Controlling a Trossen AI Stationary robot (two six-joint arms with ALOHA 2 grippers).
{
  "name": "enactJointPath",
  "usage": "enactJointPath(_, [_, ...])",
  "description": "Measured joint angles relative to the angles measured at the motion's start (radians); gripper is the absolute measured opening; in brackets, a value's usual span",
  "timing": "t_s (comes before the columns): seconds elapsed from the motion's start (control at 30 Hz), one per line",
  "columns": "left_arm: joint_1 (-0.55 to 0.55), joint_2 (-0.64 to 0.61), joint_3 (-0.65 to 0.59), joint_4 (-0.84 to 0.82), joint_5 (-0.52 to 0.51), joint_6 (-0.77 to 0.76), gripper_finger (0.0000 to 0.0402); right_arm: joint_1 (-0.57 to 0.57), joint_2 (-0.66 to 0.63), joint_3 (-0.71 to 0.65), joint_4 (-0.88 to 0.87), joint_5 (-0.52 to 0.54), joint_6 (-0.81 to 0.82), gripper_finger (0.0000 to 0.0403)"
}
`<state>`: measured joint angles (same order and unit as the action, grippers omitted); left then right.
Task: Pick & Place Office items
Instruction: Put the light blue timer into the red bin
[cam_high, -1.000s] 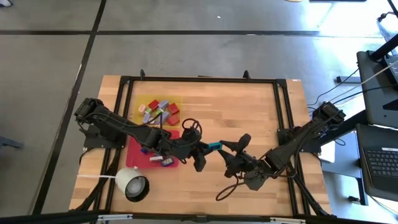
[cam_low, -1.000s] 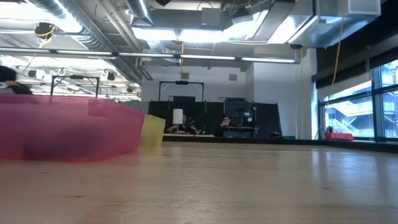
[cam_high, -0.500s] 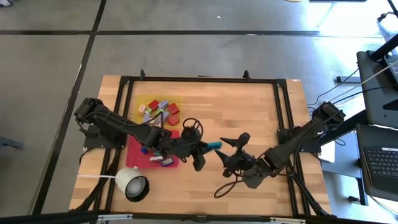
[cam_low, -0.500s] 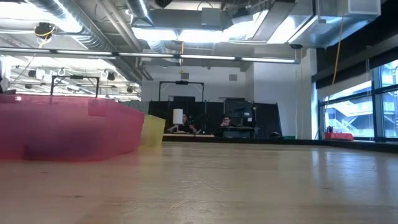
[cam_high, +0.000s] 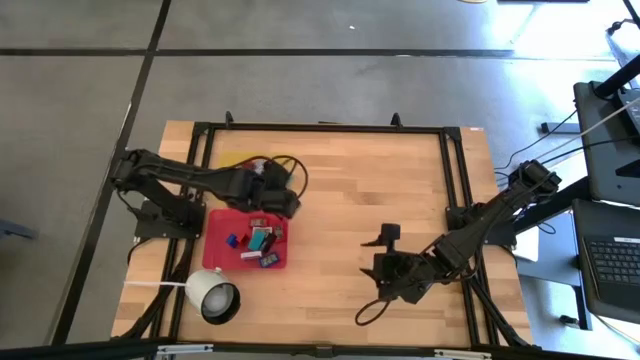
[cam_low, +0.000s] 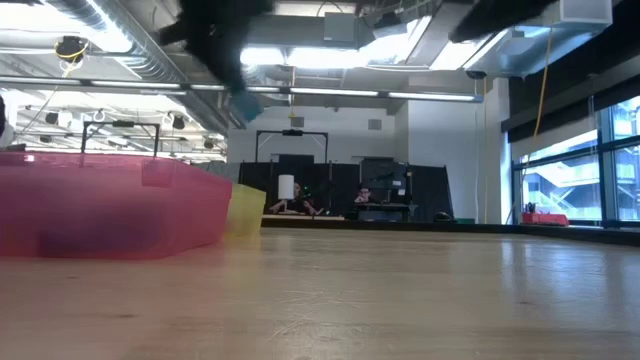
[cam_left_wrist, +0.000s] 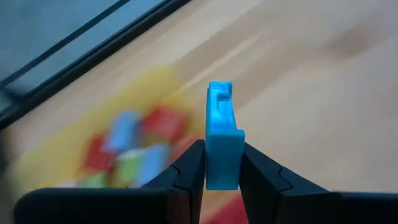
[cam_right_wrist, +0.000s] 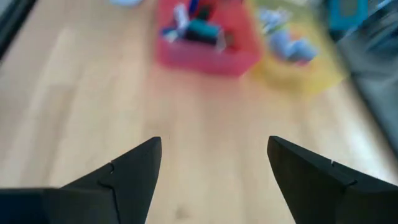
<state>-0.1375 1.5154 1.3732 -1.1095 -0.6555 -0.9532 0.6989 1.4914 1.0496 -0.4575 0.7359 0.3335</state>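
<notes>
High view. Bench (cam_high: 400, 190): one, wooden, framed in black rail. Red tray (cam_high: 222, 222): one, near the left edge, holding a small heap of office items (cam_high: 262, 243); about nine show, teal, blue, red, white, grey and dark, and an exact count cannot be made. Yellow tray (cam_high: 232, 160): one, just beyond the red tray, largely covered by the left arm; its contents cannot be counted here. White cup-like thing (cam_high: 212, 295): one, with a cord, near the bench's front-left corner. Left gripper (cam_high: 283, 200): over the seam between the two trays, presumably placed there to drop its load into one of them. Right gripper (cam_high: 386, 237): over bare wood, well apart from both trays, apparently waiting.

Low view. Red tray wall at the left, the yellow tray's corner behind it. One small blue piece (cam_low: 244, 102) hangs in the air beneath a dark blurred arm, clear of the bench.

Left wrist view. Blue piece (cam_left_wrist: 222, 134): one, block-shaped, standing upright, pinched between the gripper's two fingers (cam_left_wrist: 189, 168) at its lower end. Beneath it lies the yellow tray with blurred red, blue and green items, roughly eight.

Right wrist view. Gripper fingers (cam_right_wrist: 127, 168) spread wide, nothing between them; both trays lie far ahead across bare wood.
</notes>
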Motion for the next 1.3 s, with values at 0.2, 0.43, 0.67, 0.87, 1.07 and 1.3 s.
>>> enactJointPath(0.2, [0.11,0.011,-0.143,-0.073,0.022,-0.101,0.0078,-0.001,0.0,0.0,-0.049,-0.121,0.112,0.0297])
enactJointPath(0.43, [0.145,0.001,-0.195,-0.062,0.006,-0.1,0.0076,-0.001,0.0,0.0,-0.063,-0.127,0.15,0.0297])
enactJointPath(0.67, [0.006,-0.015,-0.195,-0.051,0.054,-0.111,0.0076,-0.001,0.0,0.0,-0.067,-0.127,0.157,0.0297])
enactJointPath(0.87, [-0.138,-0.015,-0.195,-0.017,0.12,-0.137,0.0078,-0.001,0.0,0.0,-0.068,-0.126,0.121,0.0297])
enactJointPath(1.07, [-0.238,-0.015,-0.195,-0.016,0.221,-0.188,0.0077,-0.001,0.0,0.0,-0.069,-0.127,0.073,0.0297])
enactJointPath(1.3, [-0.286,-0.015,-0.195,-0.036,0.26,-0.287,0.0077,-0.001,0.0,0.0,-0.095,-0.123,0.071,0.0297])
